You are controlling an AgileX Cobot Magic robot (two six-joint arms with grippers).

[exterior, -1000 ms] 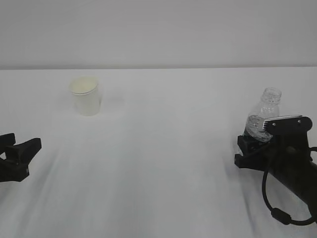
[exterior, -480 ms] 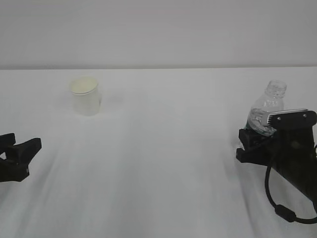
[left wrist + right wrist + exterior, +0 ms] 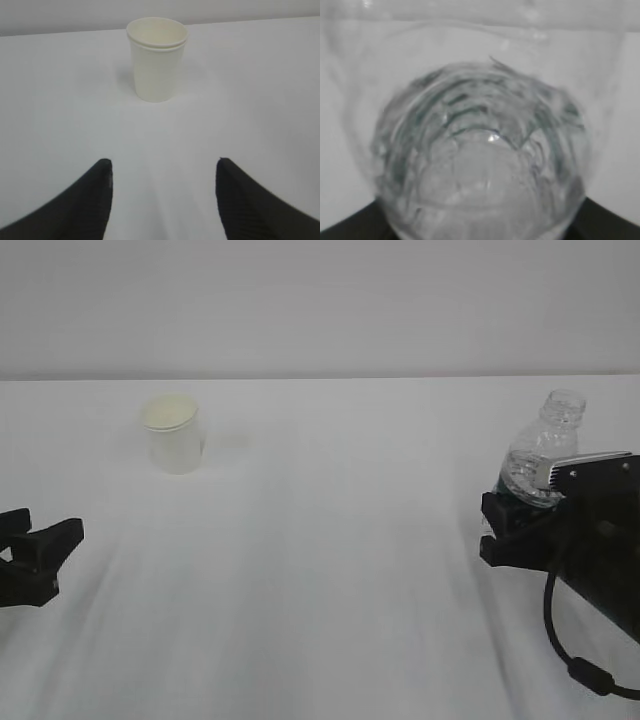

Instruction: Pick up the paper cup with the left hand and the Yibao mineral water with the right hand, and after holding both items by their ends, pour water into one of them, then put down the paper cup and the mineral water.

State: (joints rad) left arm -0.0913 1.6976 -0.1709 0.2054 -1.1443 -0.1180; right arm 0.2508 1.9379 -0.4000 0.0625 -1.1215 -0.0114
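Observation:
The paper cup stands upright at the back left of the white table, cream-white with a rolled rim. In the left wrist view the paper cup is straight ahead, well beyond my left gripper. That left gripper hovers low at the left edge, open and empty. My right gripper is shut on the lower part of the Yibao mineral water, a clear capless bottle leaning right with its neck up. The bottle's ribbed body fills the right wrist view, and only dark finger edges show beside it.
The white table meets a pale wall along a straight far edge. A looping black cable hangs from the right arm at the lower right.
The right gripper has carried the bottle up and to the right, and the bottle's neck now leans further right. The left gripper and the cup have not moved.

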